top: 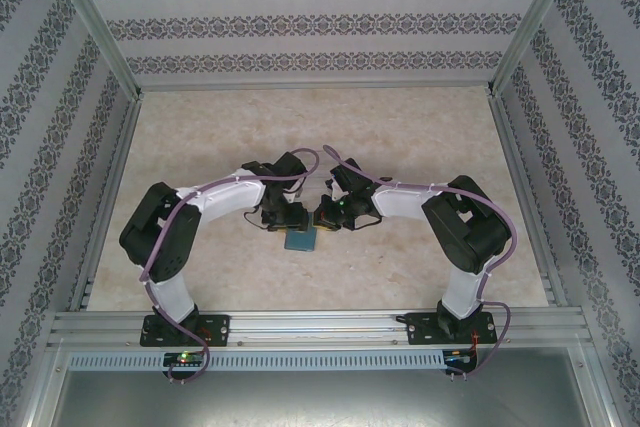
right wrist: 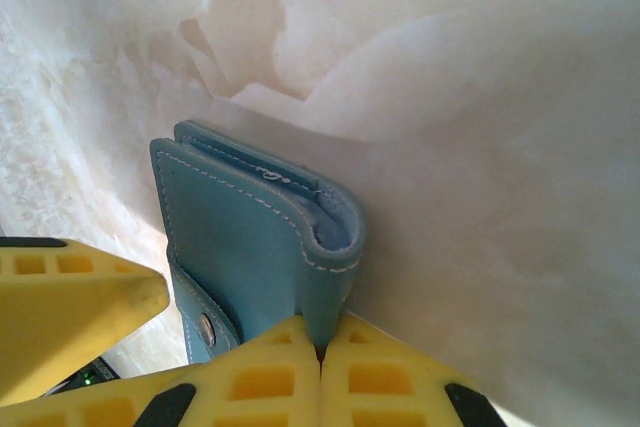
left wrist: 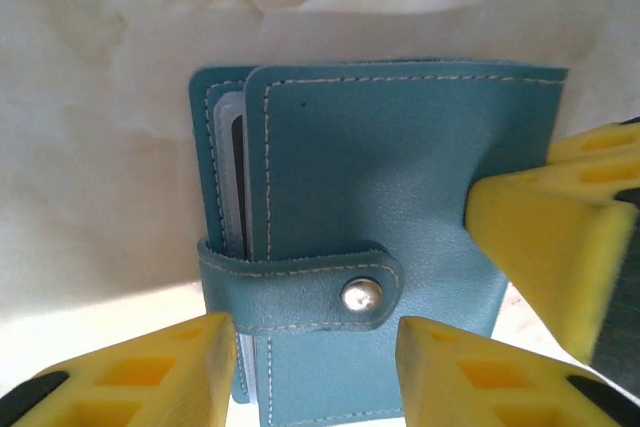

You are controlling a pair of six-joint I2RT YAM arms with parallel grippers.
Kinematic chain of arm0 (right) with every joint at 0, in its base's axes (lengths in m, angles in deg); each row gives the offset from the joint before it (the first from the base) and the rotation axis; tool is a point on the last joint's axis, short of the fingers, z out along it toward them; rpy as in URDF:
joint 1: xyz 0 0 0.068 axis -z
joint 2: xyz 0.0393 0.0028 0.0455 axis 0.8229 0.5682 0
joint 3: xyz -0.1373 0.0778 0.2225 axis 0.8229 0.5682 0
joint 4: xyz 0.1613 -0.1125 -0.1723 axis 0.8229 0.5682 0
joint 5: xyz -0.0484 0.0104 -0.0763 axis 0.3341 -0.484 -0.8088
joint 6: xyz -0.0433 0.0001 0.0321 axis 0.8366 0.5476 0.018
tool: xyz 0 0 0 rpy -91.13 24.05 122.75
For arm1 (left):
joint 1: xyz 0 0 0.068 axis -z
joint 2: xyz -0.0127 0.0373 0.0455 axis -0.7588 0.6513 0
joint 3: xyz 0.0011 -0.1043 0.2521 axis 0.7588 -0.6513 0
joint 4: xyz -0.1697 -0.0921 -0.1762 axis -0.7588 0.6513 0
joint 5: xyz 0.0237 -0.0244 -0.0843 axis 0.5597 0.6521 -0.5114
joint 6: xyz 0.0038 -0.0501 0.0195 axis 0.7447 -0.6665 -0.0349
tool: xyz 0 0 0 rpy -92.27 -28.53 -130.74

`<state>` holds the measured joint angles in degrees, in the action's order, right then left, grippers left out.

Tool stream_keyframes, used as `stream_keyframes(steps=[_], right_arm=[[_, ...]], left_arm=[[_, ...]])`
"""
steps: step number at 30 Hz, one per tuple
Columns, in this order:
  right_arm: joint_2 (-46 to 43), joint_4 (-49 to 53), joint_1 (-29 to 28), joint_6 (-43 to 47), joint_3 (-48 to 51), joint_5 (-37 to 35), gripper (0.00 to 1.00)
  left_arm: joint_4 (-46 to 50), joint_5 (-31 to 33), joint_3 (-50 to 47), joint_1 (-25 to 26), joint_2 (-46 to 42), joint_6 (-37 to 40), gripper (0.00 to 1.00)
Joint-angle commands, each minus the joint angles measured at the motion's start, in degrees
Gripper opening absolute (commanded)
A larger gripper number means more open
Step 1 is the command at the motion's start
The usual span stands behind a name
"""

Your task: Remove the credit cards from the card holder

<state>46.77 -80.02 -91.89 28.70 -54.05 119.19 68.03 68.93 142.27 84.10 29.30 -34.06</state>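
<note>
Roughly at mid-counter point(top: 400, 137), between the two wrists, finds the card holder point(top: 299, 240), broad teal face turned up toward the overhead camera. Cannot tell whether resting on the pale marbled surface or raised just off it. Closed, with white stitching along the edges and the strap point(left wrist: 300, 292) wrapped round the open side and fastened by a metal snap point(left wrist: 361, 294). Pinches the folded spine with the right gripper point(right wrist: 322, 342), yellow tips pressed together on the fold, clamped tight on the card holder. Holds the left gripper point(left wrist: 316, 342) partly open, yellow fingers point(left wrist: 190, 347) spread apart over the strap end of the cover, gripping nothing. Shows, from the left wrist, one right fingertip point(left wrist: 540, 237) butting against the spine edge, opposite the strap side. With the credit cards point(left wrist: 236, 182) tucked inside: just pale edges and a dark stripe peeking between the covers on the open side, above the strap. From above, shows both arms curving inward from the near edge, wrists close together over the card holder.
</note>
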Motion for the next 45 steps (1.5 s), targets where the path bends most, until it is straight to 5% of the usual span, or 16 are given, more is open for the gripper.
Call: stream_keyframes(steps=[1, 7, 18, 25, 45], right_arm=[[1.27, 3.32, -0.08, 0.74, -0.59, -0.98, 0.0], [1.33, 3.34, -0.15, 0.74, -0.46, -0.97, 0.0], [0.98, 3.24, -0.22, 0.74, 0.07, -1.24, 0.0], [1.12, 3.14, -0.21, 0.78, 0.25, -1.15, 0.0], [1.33, 4.09, -0.3, 1.71, 0.3, -1.36, 0.0]], left_arm=[[-0.59, -1.36, -0.67, -0.46, 1.52, 1.44, 0.53], [-0.1, -0.11, -1.08, -0.46, 2.86, 1.6, 0.62], [3.27, 9.43, 0.65, -0.46, 1.08, 0.94, 0.46], [3.96, 12.49, 1.49, -0.42, -0.45, 0.19, 0.54], [3.71, 16.62, 2.42, -1.16, -0.4, 0.19, 0.17]])
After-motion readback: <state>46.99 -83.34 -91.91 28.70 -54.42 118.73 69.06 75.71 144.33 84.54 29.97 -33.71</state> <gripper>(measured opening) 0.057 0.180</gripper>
